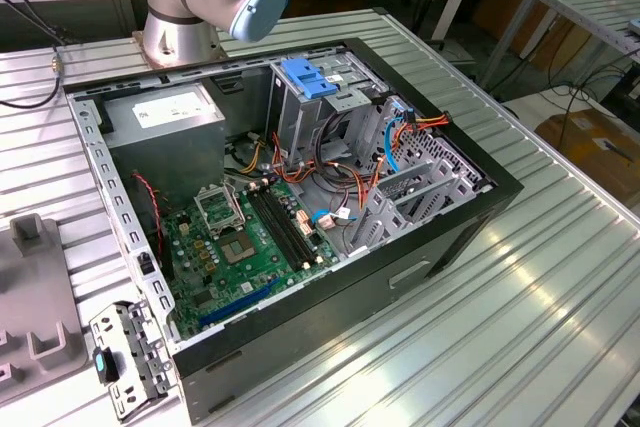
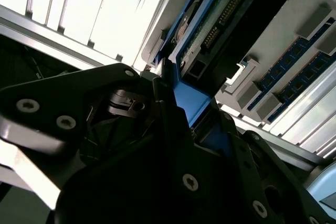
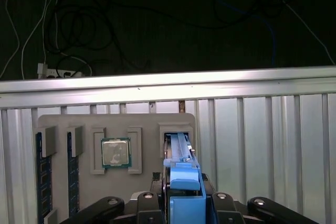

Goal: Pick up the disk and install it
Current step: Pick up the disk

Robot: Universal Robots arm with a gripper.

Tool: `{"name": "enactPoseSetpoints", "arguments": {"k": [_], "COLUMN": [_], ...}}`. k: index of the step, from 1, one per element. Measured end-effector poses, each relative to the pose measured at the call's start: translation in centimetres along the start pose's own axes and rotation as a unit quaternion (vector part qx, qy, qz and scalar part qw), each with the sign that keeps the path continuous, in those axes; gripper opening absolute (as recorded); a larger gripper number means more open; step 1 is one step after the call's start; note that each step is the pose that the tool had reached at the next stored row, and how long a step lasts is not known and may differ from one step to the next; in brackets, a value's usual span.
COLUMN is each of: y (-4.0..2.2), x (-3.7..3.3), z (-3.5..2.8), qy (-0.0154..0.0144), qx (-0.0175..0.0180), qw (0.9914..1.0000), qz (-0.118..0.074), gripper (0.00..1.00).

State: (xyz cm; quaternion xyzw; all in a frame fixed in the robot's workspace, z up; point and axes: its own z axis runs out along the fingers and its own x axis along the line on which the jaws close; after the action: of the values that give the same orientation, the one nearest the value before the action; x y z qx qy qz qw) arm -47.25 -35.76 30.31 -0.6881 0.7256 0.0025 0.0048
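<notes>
The disk [image 3: 182, 167] stands on edge in a slot of the grey tray [image 3: 79, 121], its blue plastic rail facing the first wrist view. In the second wrist view the disk [image 2: 220, 22] shows its circuit board and a blue rail. My gripper [image 3: 182, 199] has its black fingers [image 3: 145, 201] pressed on both sides of the blue rail, shut on the disk. In the second wrist view the gripper [image 2: 191, 106] clamps the same blue part. The open computer case [image 1: 500, 187] lies on the ribbed metal table, with a metal drive cage [image 1: 312, 97] topped by a blue tab.
The tray also carries a processor chip [image 3: 115, 152] and memory sticks [image 3: 41, 174]. A corner of the grey tray [image 1: 30, 317] shows at the exterior view's left. The case holds a grey power supply box [image 1: 165, 117], a motherboard [image 1: 250, 237] and cables. The arm's base [image 1: 185, 7] stands behind the case.
</notes>
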Motion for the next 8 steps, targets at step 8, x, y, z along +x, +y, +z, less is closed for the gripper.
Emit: {"name": "enactPoseSetpoints", "arguments": {"k": [8], "y": [0.0], "x": [-0.01], "z": [-0.79], "qy": [0.0001], "qx": [0.0], "qw": [1.0], "qz": [0.0], "gripper": [0.37]}}
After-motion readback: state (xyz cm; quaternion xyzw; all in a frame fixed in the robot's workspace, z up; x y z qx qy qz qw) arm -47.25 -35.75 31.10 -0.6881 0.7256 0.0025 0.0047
